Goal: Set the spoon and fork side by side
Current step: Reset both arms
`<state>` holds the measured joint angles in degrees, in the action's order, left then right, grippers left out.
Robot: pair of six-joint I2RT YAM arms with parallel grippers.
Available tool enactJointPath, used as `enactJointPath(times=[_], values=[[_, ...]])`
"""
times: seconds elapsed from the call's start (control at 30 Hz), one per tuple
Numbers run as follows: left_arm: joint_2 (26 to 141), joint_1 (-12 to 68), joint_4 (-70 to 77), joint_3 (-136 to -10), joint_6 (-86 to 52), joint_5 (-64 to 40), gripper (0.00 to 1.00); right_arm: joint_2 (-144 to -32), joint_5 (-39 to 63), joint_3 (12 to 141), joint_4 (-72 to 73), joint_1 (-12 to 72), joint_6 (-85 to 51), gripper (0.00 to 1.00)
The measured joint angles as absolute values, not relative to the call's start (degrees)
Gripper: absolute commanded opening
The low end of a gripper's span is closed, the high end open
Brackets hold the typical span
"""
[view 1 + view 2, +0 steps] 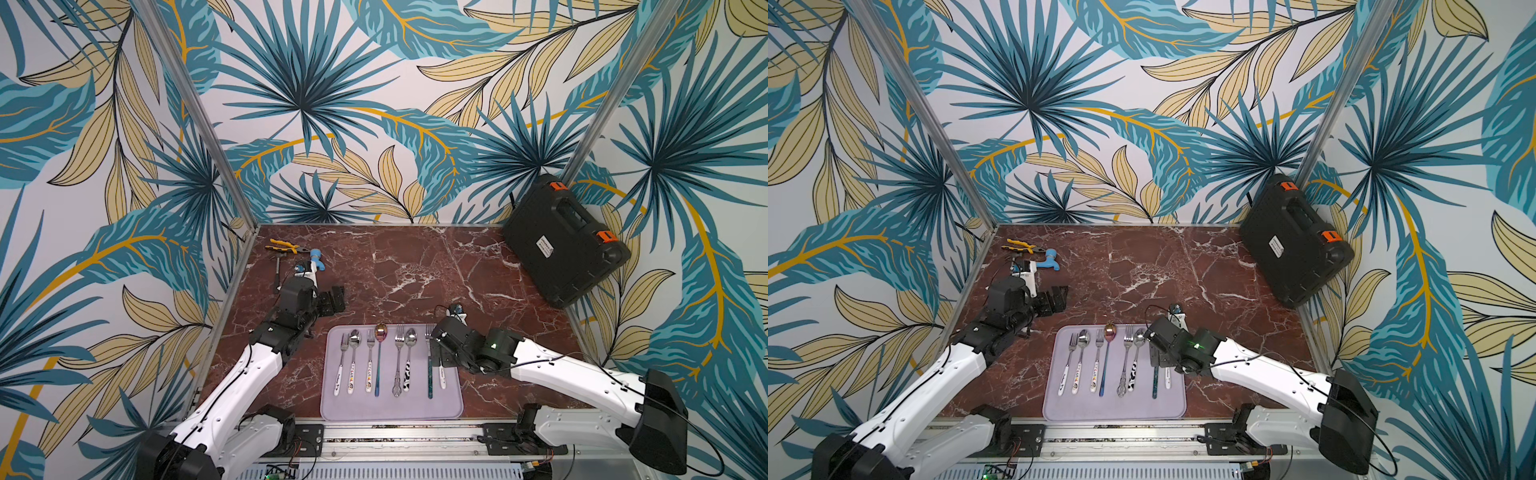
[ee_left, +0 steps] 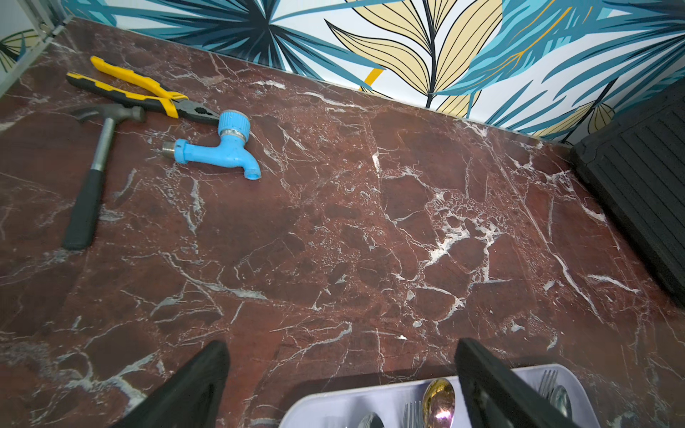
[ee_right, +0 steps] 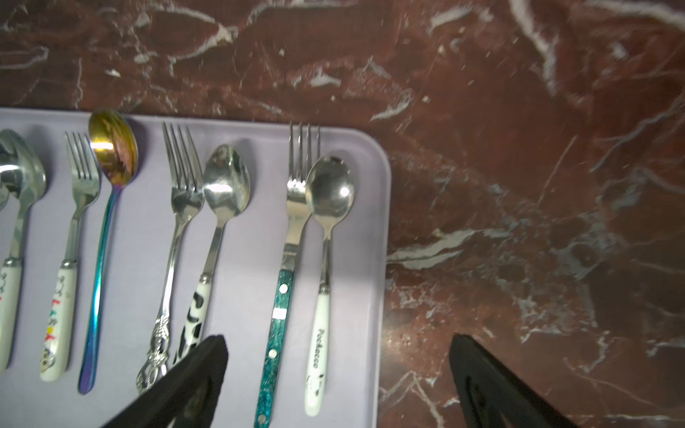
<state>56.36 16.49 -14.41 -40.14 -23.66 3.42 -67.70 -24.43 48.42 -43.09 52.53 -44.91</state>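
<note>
Right gripper [image 3: 338, 341]: in the right wrist view its jaws are standing wide apart, gripping nothing, and hanging above the handles of the end pair.
White-handled spoon [image 3: 323, 281]: it is lying just beside the teal-handled fork [image 3: 286, 274] on the lilac tray [image 3: 252, 241], with its bowl seemingly touching the fork's neck.
Snag risk: one finger [image 3: 185, 381] is hovering over the cow-print spoon [image 3: 211, 259]. A low or slanted retreat could be dragging a handle askew, and a nudged spoon would likely be carrying its fork along.
Left gripper [image 2: 341, 344]: in the left wrist view it is spreading open and empty over the bare marble table [image 2: 333, 222].
Top view: the tray is sitting at 6 o'clock, with the pair along its 3 o'clock edge beneath the right gripper. The pliers [image 1: 282, 246] and blue tap [image 1: 316, 254] are resting at 10 o'clock and the black case [image 1: 561, 245] at 2 o'clock.
Edge risk: the spoon is lying nearest the rim, so a sideways knock could be pushing it off.
</note>
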Motion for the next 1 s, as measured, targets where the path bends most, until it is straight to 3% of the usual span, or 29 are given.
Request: enactJointPath(times=[0.2,0.43,0.7,1.0], values=[[51.4,16.5,-16.2,-40.2,-23.1,9.3,1.00,-62.2,-40.3,48.3,-41.6,49.9,-37.5,1.00],[46.4,16.5,-13.4,-39.2,-20.5,20.0,1.00,-47.2,-56.3,33.1,-13.8,44.0,-16.1,1.00],[44.1,16.4,-1.7,-28.3,-13.3,32.8,1.00,-42.4,-53.1,20.1,9.1,26.1,-3.9,0.99],[45.7,16.4,14.2,-17.1,-4.0,33.4,1.00,-57.4,-49.5,15.0,27.0,21.0,-1.4,1.00]])
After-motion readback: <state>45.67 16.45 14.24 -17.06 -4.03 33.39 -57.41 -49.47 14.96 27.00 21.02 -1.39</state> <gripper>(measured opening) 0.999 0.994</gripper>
